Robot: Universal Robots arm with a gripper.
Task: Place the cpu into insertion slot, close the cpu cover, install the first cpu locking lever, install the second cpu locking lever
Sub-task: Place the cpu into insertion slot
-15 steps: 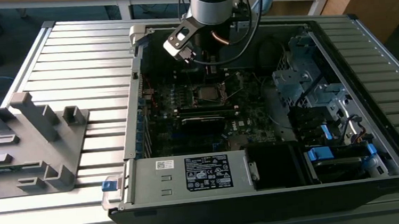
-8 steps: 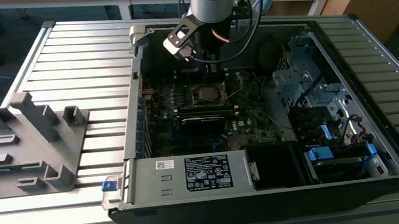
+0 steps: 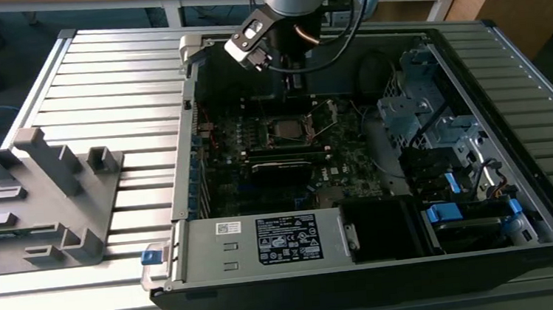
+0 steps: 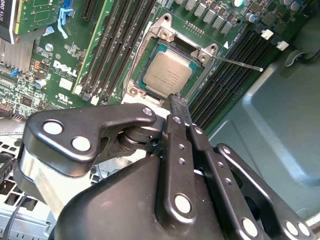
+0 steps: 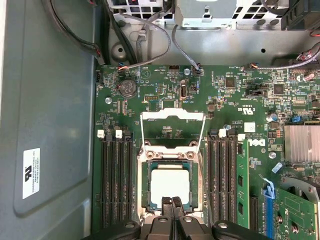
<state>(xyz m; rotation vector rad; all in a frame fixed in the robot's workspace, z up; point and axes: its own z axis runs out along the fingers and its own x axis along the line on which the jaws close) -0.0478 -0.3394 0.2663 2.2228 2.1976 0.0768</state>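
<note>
Hovering with my claw (image 5: pixel 172 201) pinched shut and empty, I see one cpu (image 5: pixel 170 185) seated in the one slot (image 5: pixel 146 185) just beneath its tips, one cover (image 5: pixel 172 116) flipped open beyond it.

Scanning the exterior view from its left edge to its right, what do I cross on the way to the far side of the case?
Grey plastic fixture → blue tab at the case corner → cpu sitting in the insertion slot → metal drive cage.
</note>
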